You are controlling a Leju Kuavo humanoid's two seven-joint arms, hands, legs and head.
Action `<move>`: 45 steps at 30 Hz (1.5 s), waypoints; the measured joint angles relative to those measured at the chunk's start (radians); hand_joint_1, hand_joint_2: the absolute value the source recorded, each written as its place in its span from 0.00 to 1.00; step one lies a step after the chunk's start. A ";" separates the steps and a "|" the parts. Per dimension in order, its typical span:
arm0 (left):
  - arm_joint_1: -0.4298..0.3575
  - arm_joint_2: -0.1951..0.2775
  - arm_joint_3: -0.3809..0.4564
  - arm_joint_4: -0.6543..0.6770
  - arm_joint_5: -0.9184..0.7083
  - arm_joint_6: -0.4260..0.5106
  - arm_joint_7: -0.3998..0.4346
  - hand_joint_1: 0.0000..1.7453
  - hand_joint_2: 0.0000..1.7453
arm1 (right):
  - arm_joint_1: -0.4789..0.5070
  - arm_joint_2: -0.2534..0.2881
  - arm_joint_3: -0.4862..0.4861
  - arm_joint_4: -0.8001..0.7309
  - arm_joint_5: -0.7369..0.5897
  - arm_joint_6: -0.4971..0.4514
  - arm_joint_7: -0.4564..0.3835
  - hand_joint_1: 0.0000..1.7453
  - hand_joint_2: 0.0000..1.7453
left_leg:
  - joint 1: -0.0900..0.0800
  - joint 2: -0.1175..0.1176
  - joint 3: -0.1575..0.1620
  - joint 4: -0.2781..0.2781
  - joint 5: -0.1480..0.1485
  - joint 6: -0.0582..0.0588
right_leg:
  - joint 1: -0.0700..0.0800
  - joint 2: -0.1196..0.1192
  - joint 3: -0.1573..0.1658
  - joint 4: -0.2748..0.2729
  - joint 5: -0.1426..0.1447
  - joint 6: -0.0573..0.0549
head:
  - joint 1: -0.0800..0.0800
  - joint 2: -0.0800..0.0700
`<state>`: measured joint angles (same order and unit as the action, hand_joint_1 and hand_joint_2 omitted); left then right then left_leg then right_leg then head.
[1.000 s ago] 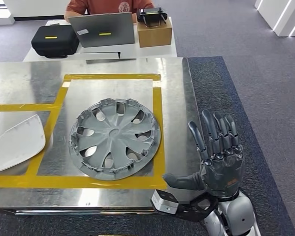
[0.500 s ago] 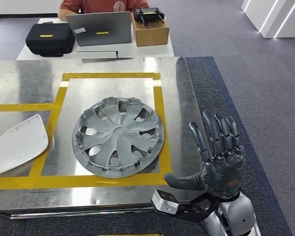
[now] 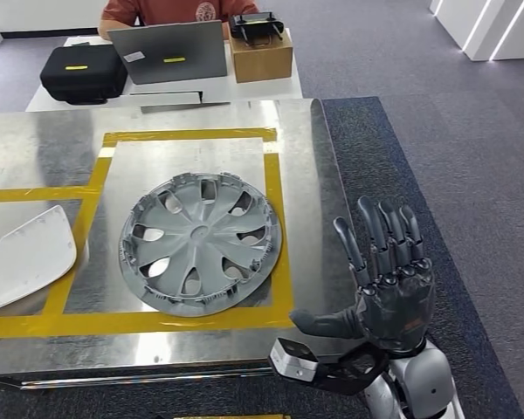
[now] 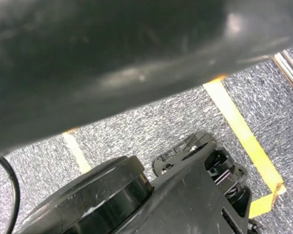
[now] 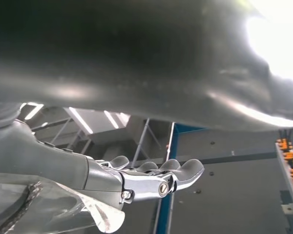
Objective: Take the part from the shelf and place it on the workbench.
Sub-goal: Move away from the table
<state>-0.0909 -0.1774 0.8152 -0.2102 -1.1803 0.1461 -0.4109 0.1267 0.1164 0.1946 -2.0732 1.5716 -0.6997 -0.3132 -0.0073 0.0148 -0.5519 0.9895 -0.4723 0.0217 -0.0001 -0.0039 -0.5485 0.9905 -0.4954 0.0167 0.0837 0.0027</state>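
Nearest, the right hand (image 3: 391,292) hovers empty with fingers spread, beside the steel surface (image 3: 306,166). The grey wheel cover (image 3: 200,242) lies flat inside a yellow tape square (image 3: 272,188). Farther off, a person (image 3: 170,10) sits behind a laptop (image 3: 169,51). The left hand's state cannot be told.

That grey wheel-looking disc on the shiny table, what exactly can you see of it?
The hubcap is a round grey wheel cover that looks like plastic, with curved spokes, openings between them and small clips around its rim. It lies flat on the metal workbench, inside a square of yellow tape. Nothing else touches it; the right robot hand hangs open, off to the side.
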 joint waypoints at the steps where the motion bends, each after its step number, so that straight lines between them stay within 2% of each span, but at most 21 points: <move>1: 0.000 0.000 0.000 0.000 0.000 0.000 0.000 0.00 0.00 | 0.000 0.000 0.000 0.000 0.000 0.000 0.007 0.00 0.00 | 0.000 0.000 0.000 0.000 0.000 -0.002 | 0.000 0.000 0.000 0.000 0.000 0.000 | 0.000 0.000; 14: 0.000 0.000 0.000 0.000 0.001 -0.005 0.001 0.00 0.00 | 0.000 0.000 0.000 -0.001 0.000 0.000 0.029 0.00 0.00 | -0.004 0.000 -0.001 0.003 -0.001 -0.003 | -0.005 0.000 0.001 -0.001 0.002 0.001 | 0.000 0.000; 19: 0.000 0.001 0.002 0.000 0.003 -0.009 0.007 0.00 0.00 | 0.000 0.000 0.000 -0.001 0.000 0.000 0.030 0.00 0.00 | -0.009 0.000 -0.004 0.012 -0.005 0.008 | -0.010 -0.001 0.001 -0.002 0.006 0.010 | 0.000 0.000; 22: -0.001 0.001 0.003 0.000 0.003 -0.009 0.011 0.00 0.00 | 0.000 0.000 0.000 -0.002 0.000 0.000 0.029 0.00 0.00 | -0.006 0.002 -0.003 0.000 0.009 0.019 | -0.010 0.000 -0.001 -0.001 0.005 0.020 | 0.000 0.000; 24: -0.002 0.000 0.003 0.000 0.002 -0.008 0.012 0.00 0.00 | 0.000 0.000 0.000 -0.004 0.000 0.000 0.027 0.00 0.00 | -0.001 0.005 -0.004 -0.017 0.022 0.029 | -0.009 0.002 -0.024 0.048 -0.041 0.025 | 0.002 0.000; 26: -0.001 0.000 0.003 0.000 0.002 -0.008 0.014 0.00 0.00 | 0.001 0.000 0.000 -0.005 0.000 0.000 0.026 0.00 0.00 | 0.000 0.007 -0.013 -0.019 0.029 0.032 | -0.011 0.003 -0.072 0.173 -0.117 0.030 | 0.002 0.000; 27: -0.001 -0.001 0.003 0.000 0.001 -0.008 0.015 0.00 0.00 | 0.002 0.000 0.000 -0.005 0.000 0.000 0.026 0.00 0.00 | 0.000 0.007 -0.018 -0.017 0.032 0.031 | -0.012 0.002 -0.094 0.234 -0.144 0.033 | 0.002 0.000; 28: 0.000 -0.001 0.004 0.000 0.001 -0.008 0.016 0.00 0.00 | 0.003 0.000 0.000 -0.004 0.000 0.000 0.026 0.00 0.00 | 0.000 0.008 -0.024 -0.015 0.034 0.030 | -0.013 0.002 -0.103 0.270 -0.154 0.036 | 0.002 0.000; 29: 0.000 -0.001 0.004 0.000 0.001 -0.008 0.016 0.00 0.00 | 0.003 0.000 0.000 -0.004 0.000 0.000 0.026 0.00 0.00 | 0.001 0.008 -0.031 -0.011 0.037 0.028 | -0.014 0.002 -0.094 0.267 -0.144 0.038 | 0.002 0.000; 30: 0.000 -0.002 0.004 0.000 0.001 -0.008 0.016 0.00 0.00 | 0.003 0.000 0.000 -0.004 0.000 0.000 0.025 0.00 0.00 | 0.002 0.008 -0.037 -0.006 0.039 0.025 | -0.015 0.001 -0.063 0.219 -0.116 0.040 | 0.002 0.000; 32: 0.000 -0.002 0.004 0.000 0.001 -0.007 0.016 0.00 0.00 | 0.002 0.000 0.000 -0.005 0.000 0.000 0.025 0.00 0.00 | 0.004 0.008 -0.049 0.006 0.042 0.018 | -0.017 -0.001 0.024 0.073 -0.065 0.041 | 0.002 0.000; 33: 0.000 -0.002 0.004 0.000 0.001 -0.007 0.016 0.00 0.00 | 0.001 0.000 0.000 -0.005 0.000 0.000 0.024 0.00 0.00 | 0.003 0.007 -0.053 0.011 0.044 0.013 | -0.016 -0.001 0.053 0.023 -0.050 0.037 | 0.002 0.000; 34: 0.000 -0.002 0.004 0.000 0.001 -0.005 0.017 0.00 0.00 | 0.001 0.000 0.000 -0.005 0.000 0.000 0.024 0.00 0.00 | 0.002 0.006 -0.057 0.016 0.048 0.006 | -0.015 0.000 0.063 -0.001 -0.048 0.032 | 0.002 0.000; 37: 0.000 -0.002 0.004 0.000 0.000 -0.002 0.017 0.00 0.00 | 0.001 0.000 0.000 -0.006 0.000 0.000 0.022 0.00 0.00 | 0.003 0.005 -0.065 0.023 0.053 -0.013 | -0.014 0.004 0.044 -0.003 -0.041 0.009 | 0.000 0.000; 38: 0.000 -0.002 0.004 0.000 0.000 -0.001 0.017 0.00 0.00 | 0.001 0.000 -0.001 -0.006 0.000 0.000 0.022 0.00 0.00 | 0.005 0.002 -0.070 0.034 0.036 -0.020 | -0.015 0.004 0.039 -0.003 -0.035 0.000 | 0.000 0.000; 39: 0.001 -0.002 0.004 0.000 0.000 0.000 0.017 0.00 0.00 | 0.001 0.000 -0.001 -0.006 0.000 0.000 0.022 0.00 0.00 | 0.007 -0.001 -0.080 0.064 0.001 -0.026 | -0.016 0.003 0.034 -0.004 -0.028 -0.010 | -0.002 0.000; 40: 0.001 -0.002 0.004 0.000 0.000 0.001 0.017 0.00 0.00 | 0.000 0.000 -0.001 -0.006 0.000 0.000 0.021 0.00 0.00 | 0.009 -0.004 -0.095 0.114 -0.046 -0.032 | -0.017 0.002 0.028 -0.003 -0.019 -0.016 | -0.003 0.000; 42: 0.002 -0.002 0.004 0.000 0.000 0.001 0.017 0.00 0.00 | 0.001 0.000 -0.001 -0.006 0.000 0.000 0.021 0.00 0.00 | 0.012 -0.006 -0.126 0.243 -0.135 -0.039 | -0.016 0.002 0.011 -0.001 -0.002 -0.020 | -0.004 0.000; 43: 0.002 -0.002 0.004 0.000 0.000 0.001 0.017 0.00 0.00 | 0.001 0.000 -0.001 -0.006 0.000 0.000 0.021 0.00 0.00 | 0.013 -0.006 -0.130 0.287 -0.154 -0.040 | -0.016 0.003 0.000 0.000 0.006 -0.020 | -0.004 0.000; 44: 0.002 -0.002 0.004 0.000 0.000 0.001 0.017 0.00 0.00 | 0.001 0.000 -0.001 -0.005 0.000 0.000 0.020 0.00 0.00 | 0.013 -0.006 -0.123 0.304 -0.156 -0.041 | -0.016 0.003 -0.011 0.002 0.013 -0.019 | -0.004 0.000; 45: 0.001 -0.002 0.004 0.000 0.000 0.001 0.017 0.00 0.00 | 0.001 0.000 -0.001 -0.005 0.000 0.000 0.020 0.00 0.00 | 0.014 -0.006 -0.093 0.275 -0.139 -0.040 | -0.016 0.004 -0.021 0.005 0.020 -0.018 | -0.004 0.000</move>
<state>-0.0894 -0.1796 0.8194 -0.2102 -1.1800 0.1474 -0.3937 0.1279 0.1164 0.1933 -2.0784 1.5720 -0.6999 -0.2928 0.0067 0.0085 -0.6447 1.2647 -0.6115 -0.0179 -0.0157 -0.0003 -0.5699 0.9953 -0.4757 -0.0011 0.0794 0.0027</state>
